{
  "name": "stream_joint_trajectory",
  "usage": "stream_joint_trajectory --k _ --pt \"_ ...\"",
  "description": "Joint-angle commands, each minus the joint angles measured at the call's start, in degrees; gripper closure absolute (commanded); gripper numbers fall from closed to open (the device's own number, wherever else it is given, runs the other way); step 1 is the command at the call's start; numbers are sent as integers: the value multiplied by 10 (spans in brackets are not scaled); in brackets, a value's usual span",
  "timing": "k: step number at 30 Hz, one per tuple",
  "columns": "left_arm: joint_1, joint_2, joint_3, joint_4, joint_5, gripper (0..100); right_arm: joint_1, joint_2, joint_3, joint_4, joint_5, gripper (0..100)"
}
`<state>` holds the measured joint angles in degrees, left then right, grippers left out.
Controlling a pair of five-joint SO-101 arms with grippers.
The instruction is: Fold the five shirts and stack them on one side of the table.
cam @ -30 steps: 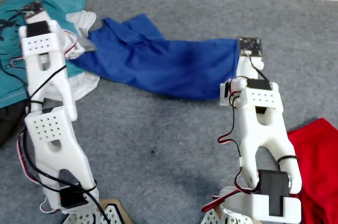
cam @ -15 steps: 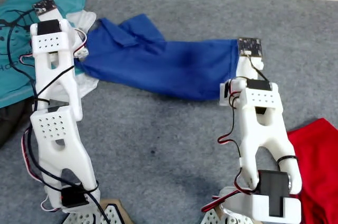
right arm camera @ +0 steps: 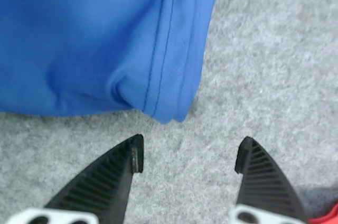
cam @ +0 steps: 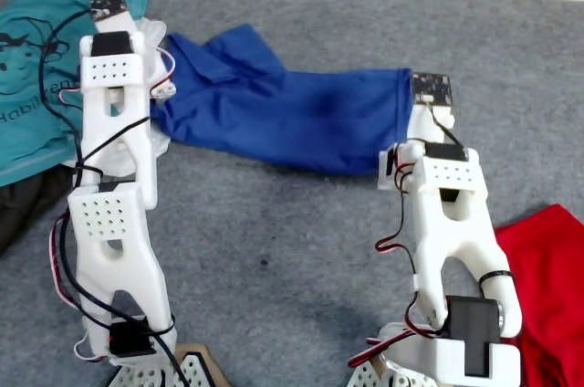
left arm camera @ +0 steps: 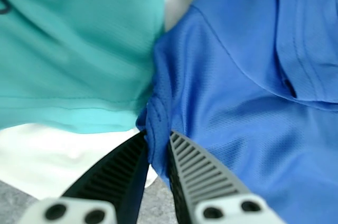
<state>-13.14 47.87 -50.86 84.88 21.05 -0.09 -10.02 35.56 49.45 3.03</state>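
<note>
Far left edge of the bench (cam: pixel 274 250), grey felt-like surface: teal shirt (cam: pixel 36 77) lies spread out with a dark print on it and runs off the edge. Dark garment (cam: pixel 16 214) sits just below it, also cut by the edge. White shirt (cam: pixel 153 33) is crumpled between the teal cloth and the blue, partly under the left arm (cam: pixel 109 159).

Left arm reaches out over this pile. Left pincer (left arm camera: pixel 157 140) is clamped tight on a bunched fold at the edge of the blue shirt (cam: pixel 292 118). The cloth is squeezed between the two ribbed fingers (left arm camera: pixel 190 166), right where blue meets teal and white.

Blue shirt: centre of the bench, stretched crosswise from the left pincer to the right arm (cam: pixel 447 223). Rumpled, folded lengthwise, one sleeve turned up at its left end. Its right end is a straight stitched hem.

Right pincer (right arm camera: pixel 191 149): spread wide with nothing in it, over bare bench just beside the lower hem corner. Both fingers are apart from the cloth. Cannot tell whether the tips touch the bench.

Far right: red shirt (cam: pixel 547 268) lies beside the right arm's base, well apart from the blue one, and runs off the edge.
</note>
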Motion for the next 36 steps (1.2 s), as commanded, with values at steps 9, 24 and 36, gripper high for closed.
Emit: stream_joint_trajectory --k 9,24,36 --pt "20 6 -3 -19 -3 976 9 71 -3 -121 -10 717" --pt "22 73 -6 -60 -2 976 9 219 -159 -124 -11 969" --pt "28 70 -7 5 -2 980 29 199 -158 -44 -10 991"
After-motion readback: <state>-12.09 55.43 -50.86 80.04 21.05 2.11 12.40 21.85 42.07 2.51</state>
